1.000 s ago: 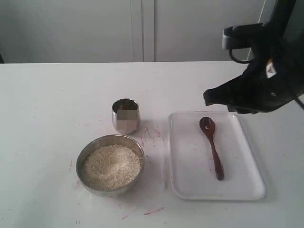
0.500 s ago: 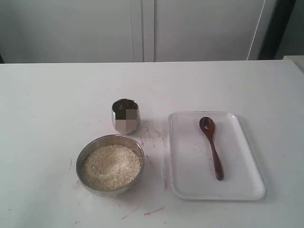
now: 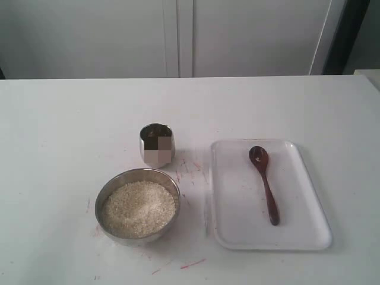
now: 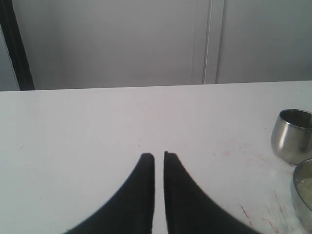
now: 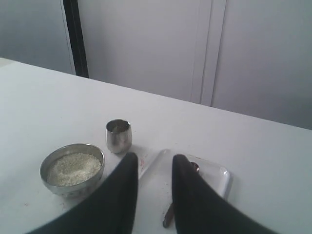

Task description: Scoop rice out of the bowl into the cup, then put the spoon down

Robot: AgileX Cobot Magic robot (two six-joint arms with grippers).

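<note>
The wooden spoon (image 3: 265,184) lies flat in the clear plastic tray (image 3: 309,231), scoop hollow up. Its long axis runs from far to near across the white table (image 3: 65,119). The scoop points to the far end of the tray and the slim handle to the near end, slanting slightly right.

The right gripper (image 5: 155,158) hangs above the table with its fingers (image 5: 130,161) parted by a moderate gap and nothing between them. The spoon's handle end (image 5: 168,217) shows down in that gap, while the scoop peeks out just past one fingertip. The steel tumbler cup (image 5: 119,135) and the steel bowl (image 5: 72,168) of rice (image 5: 73,168) sit beyond the other finger, the cup farther off than the bowl.

The left gripper (image 4: 159,156) has its fingers drawn to a thin slit, holding nothing. The cup and bowl edge stand well off to one side of its tips.

A blurred patch on the cup's side cannot be read.
</note>
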